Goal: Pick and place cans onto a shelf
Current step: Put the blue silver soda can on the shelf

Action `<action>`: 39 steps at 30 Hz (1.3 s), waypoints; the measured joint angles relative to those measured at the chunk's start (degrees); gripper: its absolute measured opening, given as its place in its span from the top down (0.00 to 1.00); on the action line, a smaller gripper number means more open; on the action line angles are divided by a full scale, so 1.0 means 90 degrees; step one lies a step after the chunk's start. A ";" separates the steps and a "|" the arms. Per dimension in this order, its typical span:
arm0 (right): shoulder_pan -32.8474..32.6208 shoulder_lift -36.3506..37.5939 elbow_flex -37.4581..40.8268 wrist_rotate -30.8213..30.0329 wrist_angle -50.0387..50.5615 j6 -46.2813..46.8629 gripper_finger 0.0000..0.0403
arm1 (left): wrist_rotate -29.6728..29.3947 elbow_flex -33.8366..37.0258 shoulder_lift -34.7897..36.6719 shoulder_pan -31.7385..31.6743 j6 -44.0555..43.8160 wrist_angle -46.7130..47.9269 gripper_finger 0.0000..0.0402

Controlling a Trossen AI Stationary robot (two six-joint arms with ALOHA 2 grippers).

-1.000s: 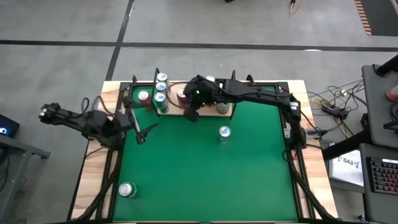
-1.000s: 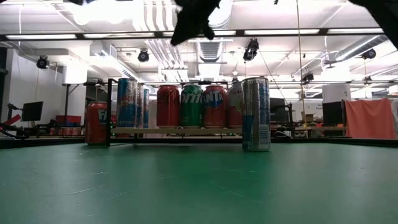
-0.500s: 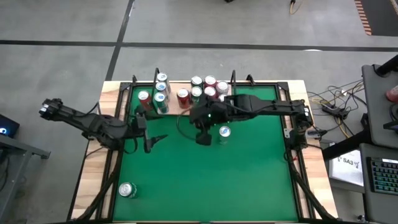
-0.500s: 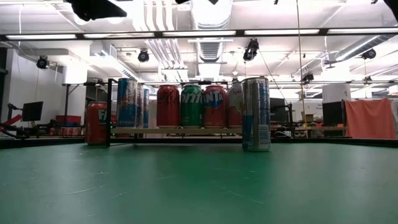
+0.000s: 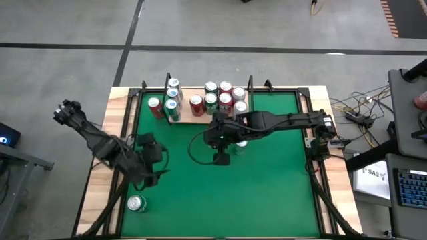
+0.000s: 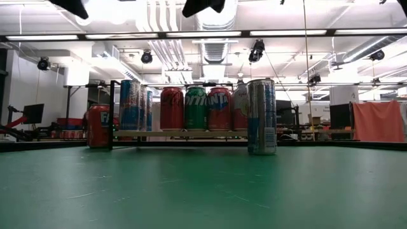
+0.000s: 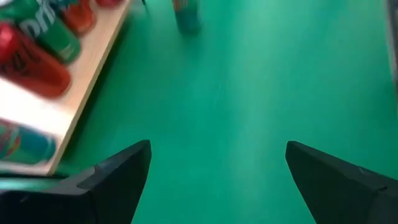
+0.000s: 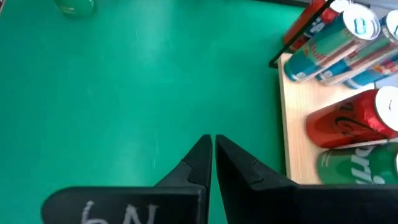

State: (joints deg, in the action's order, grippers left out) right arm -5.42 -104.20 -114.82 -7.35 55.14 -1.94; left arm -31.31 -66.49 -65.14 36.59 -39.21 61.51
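Between picks: my left gripper (image 5: 155, 179) spread wide, empty, next needs drop onto green can (image 5: 137, 203). Right gripper (image 5: 221, 159) pinched together, empty, mid-table.

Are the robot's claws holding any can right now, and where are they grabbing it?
No. The left gripper is wide open over bare green table, and the right gripper is shut with nothing between its fingers.

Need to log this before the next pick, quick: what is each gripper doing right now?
Left gripper: open, empty, above the green table.
Right gripper: shut, empty, above the table near the shelf.
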 joint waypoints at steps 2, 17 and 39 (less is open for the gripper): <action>0.0004 0.0000 0.0035 0.0001 -0.0103 -0.0088 0.97 | -0.0002 -0.0289 -0.0263 0.0120 -0.0232 0.0544 0.11; 0.0089 0.0022 0.0150 0.0478 0.2901 0.2368 0.97 | -0.0093 -0.0953 -0.0894 0.0142 0.0078 0.1403 0.11; 0.1408 0.0410 0.1031 0.1035 0.2943 0.3660 0.96 | -0.0973 -0.0159 0.0265 -0.0451 0.2019 0.0237 0.11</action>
State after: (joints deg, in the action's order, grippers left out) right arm 7.25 -100.51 -105.54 1.96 81.62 31.00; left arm -40.07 -67.92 -62.75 32.53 -21.04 63.63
